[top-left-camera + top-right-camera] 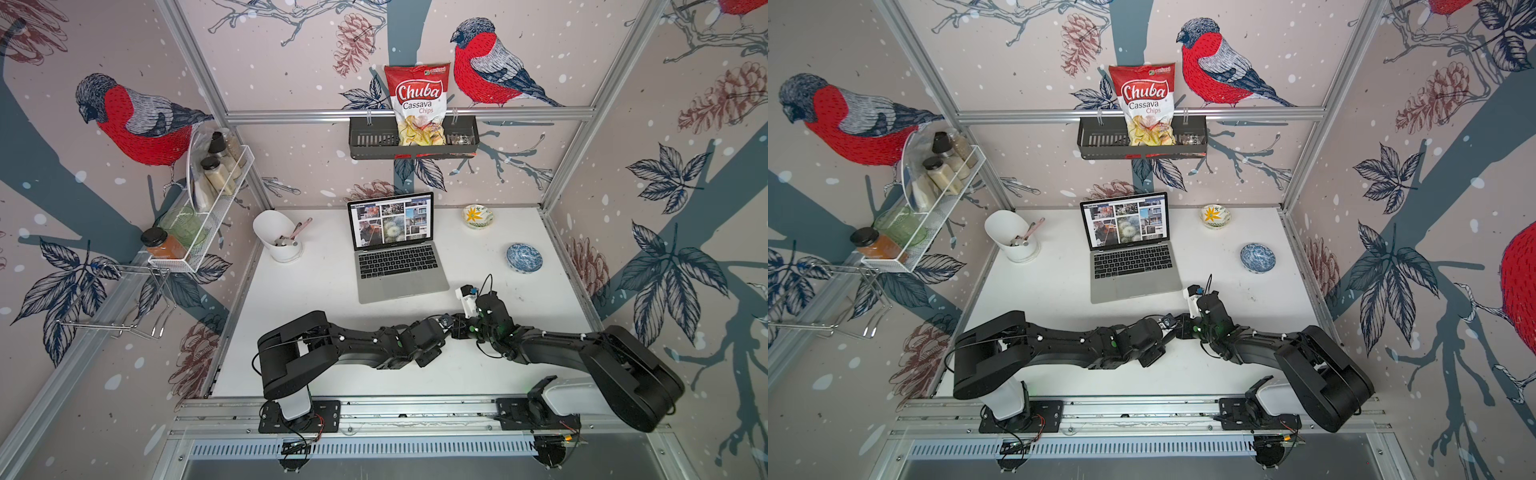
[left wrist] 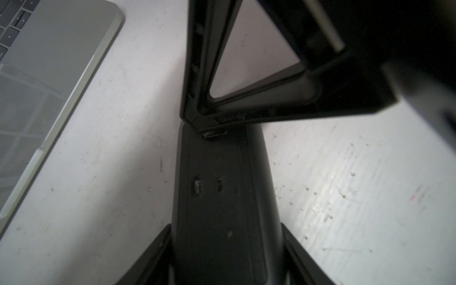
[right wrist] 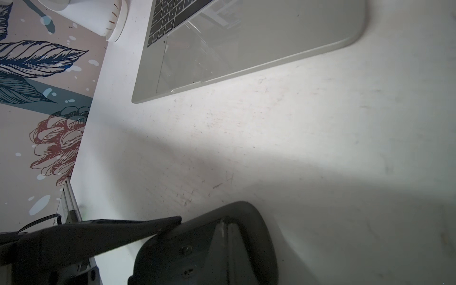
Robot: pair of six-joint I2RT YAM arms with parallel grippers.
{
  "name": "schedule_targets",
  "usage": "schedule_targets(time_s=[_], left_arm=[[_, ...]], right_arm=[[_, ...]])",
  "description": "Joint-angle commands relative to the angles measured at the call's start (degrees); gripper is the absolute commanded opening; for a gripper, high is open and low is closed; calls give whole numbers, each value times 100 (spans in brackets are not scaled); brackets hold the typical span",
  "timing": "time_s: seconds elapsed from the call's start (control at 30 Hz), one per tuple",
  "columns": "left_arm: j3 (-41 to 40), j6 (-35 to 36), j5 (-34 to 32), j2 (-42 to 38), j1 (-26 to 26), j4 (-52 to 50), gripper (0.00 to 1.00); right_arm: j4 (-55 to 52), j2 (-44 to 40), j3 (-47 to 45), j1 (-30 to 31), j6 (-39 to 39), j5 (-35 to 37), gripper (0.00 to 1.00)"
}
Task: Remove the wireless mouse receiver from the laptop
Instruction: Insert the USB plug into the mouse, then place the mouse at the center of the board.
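White table [image 1: 291, 303] carries the open laptop [image 1: 397, 257]. Near its front corner, the left claw [image 2: 225, 229] grips the black mouse [image 2: 222, 187] by its sides, while the right claw [image 2: 209, 127], pinched shut, holds the wireless mouse receiver [image 2: 214, 134] against the mouse's end, clear of the laptop.

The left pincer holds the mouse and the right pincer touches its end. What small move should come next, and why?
Probably nudge the right pincer slightly toward the mouse. Its shut tips seem to pinch a small shiny receiver at the mouse's end, away from the laptop, while the left pincer grips the mouse's sides; seating it there looks likely.
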Motion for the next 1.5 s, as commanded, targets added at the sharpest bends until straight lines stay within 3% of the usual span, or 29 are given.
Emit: schedule_targets(time_s=[0.0,0.2,0.3,0.43,0.7,0.9,1.07,1.47], left_arm=[[-67,111,54,34,9,-775,64],[-32,130,0,-10,14,-739,64],[-48,115,-7,-25,16,-682,64],[-68,104,41,-11,13,-562,64],[252,161,185,300,11,-779,68],[315,228,316,385,11,-777,65],[223,230,364,350,28,-692,61],[125,303,600,59,150,-546,50]], right_arm=[[-443,-20,-91,20,25,-45,0],[-1091,-1077,189,15,-243,482,0],[-1680,-1842,398,-3,-495,919,22],[-2370,-2687,549,-54,-758,1434,42],[-2915,-3486,434,-213,-932,1707,58],[-3289,-4113,654,-235,-1038,2303,60],[-3117,-4703,623,-232,-1158,2150,65],[-3511,-4603,1103,-152,-1495,1982,57]])
